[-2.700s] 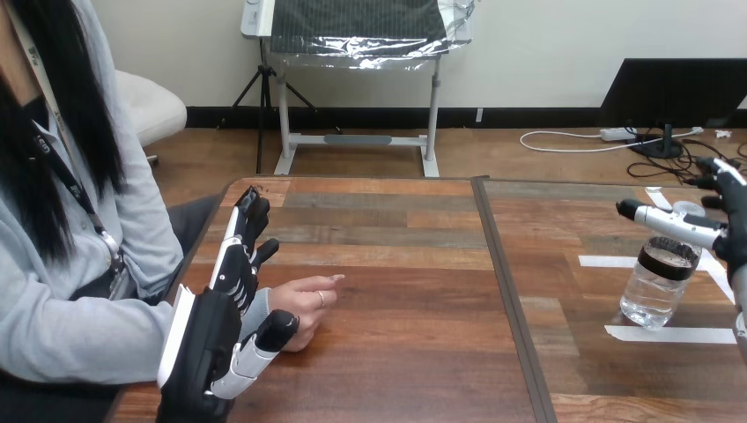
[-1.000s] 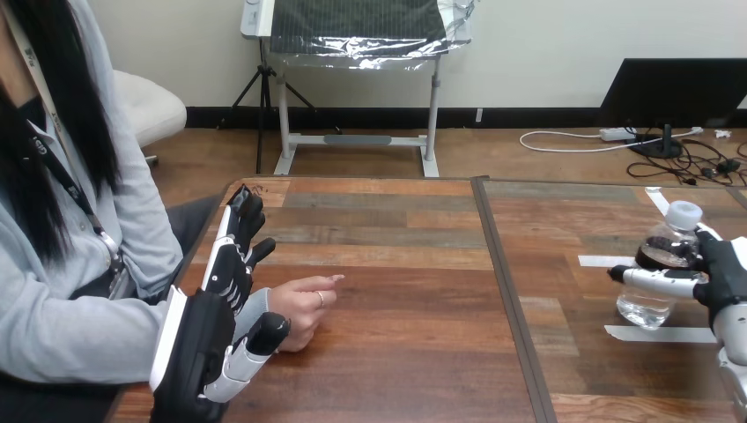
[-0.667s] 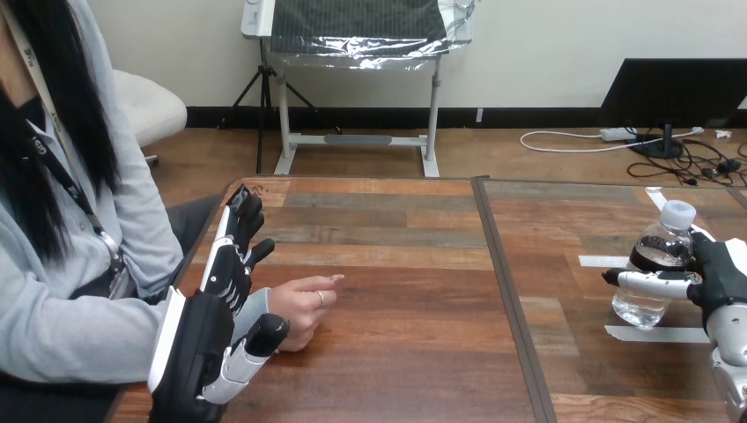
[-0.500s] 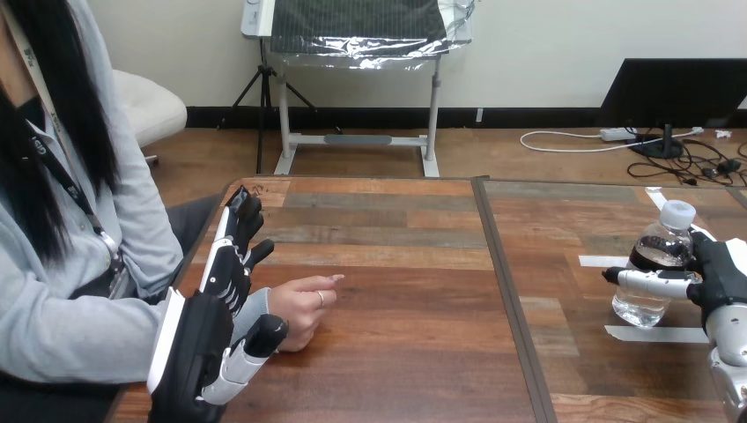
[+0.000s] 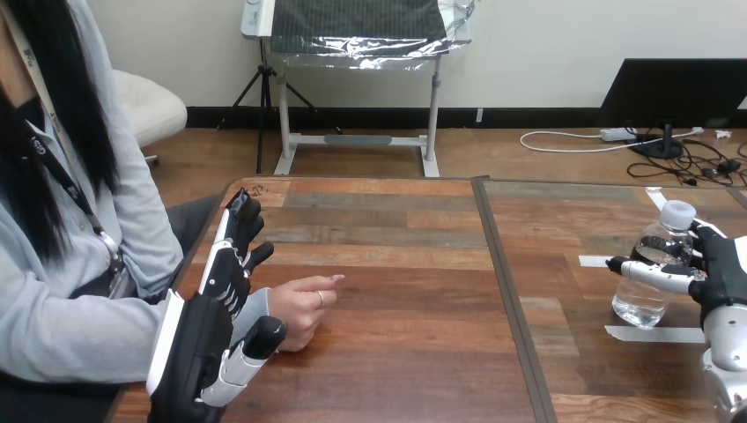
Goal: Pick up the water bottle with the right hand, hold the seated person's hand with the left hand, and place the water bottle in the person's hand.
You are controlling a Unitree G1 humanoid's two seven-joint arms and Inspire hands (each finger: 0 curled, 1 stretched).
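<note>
**Right hand now open around the bottle; left hand waits**

On the table, the big change is at 3 o'clock. My right hand, which was hovering above the water bottle a few seconds ago, has come down level with it. Its thumb now lies across the bottle's front and its fingers curl behind, but it has not yet closed on the bottle. The bottle stands upright, its base apparently still on the wood beside a tape strip. I judge the pick-up is not yet secured and the lift has not begun.

At 8 o'clock my left hand has barely moved. Its fingers are straight, pointing to 12 o'clock alongside the person's wrist. Its thumb sits just beside the person's hand, not curled round it. That hold is still to do.
</note>
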